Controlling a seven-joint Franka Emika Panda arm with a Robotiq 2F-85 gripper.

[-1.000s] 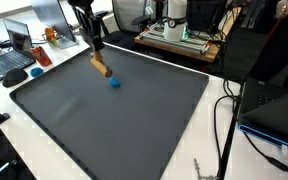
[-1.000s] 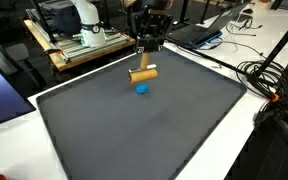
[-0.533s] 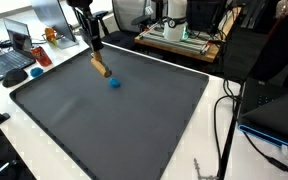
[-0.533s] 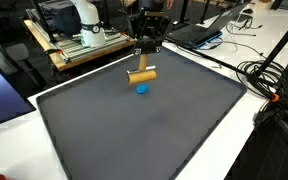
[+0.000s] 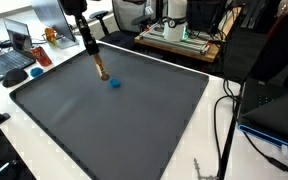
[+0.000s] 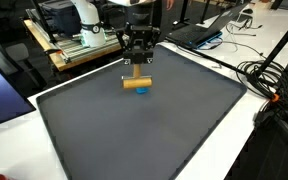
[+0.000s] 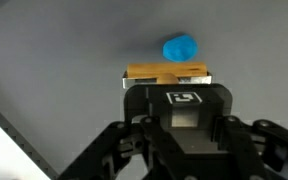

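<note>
Black pincer (image 6: 137, 68) clenched on the handle of a tan wooden cylinder (image 6: 137, 83), held crosswise below its fingertips. Small blue rounded lump (image 7: 180, 47) lies just beyond the fingertips on the dark grey mat (image 6: 134, 140), clear of the cylinder.

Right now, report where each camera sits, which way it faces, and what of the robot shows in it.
Exterior view: high off a corner of the dark mat, facing cluttered desks; shows the arm, jaws shut on the wooden block's handle.
Exterior view: high off another side of the mat, facing a shelf cart; shows the arm's wrist above the block.
Wrist view: on the wrist, looking down past the jaws at the block and the blue ball.
Shared: all three show the block, the ball and the mat.
</note>
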